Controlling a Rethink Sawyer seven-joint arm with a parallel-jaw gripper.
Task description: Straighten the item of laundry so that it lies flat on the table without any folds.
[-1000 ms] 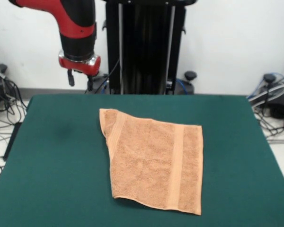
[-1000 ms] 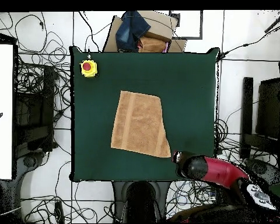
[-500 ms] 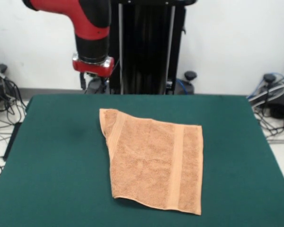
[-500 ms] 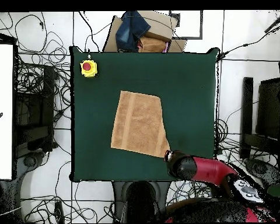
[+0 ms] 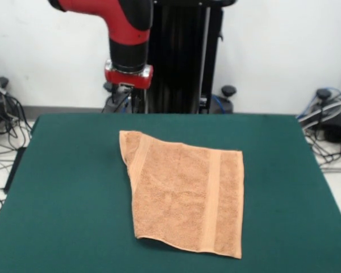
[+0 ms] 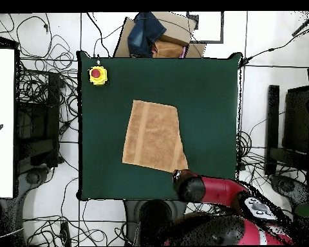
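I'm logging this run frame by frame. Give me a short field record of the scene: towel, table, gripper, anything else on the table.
towel: peach-orange, mid-table, one corner folded in, so not fully flat
table: dark green top, much bigger than the towel
gripper: above the table's edge near the towel's folded corner, not touching the towel
other: yellow box with red button in a table corner, apart from the towel
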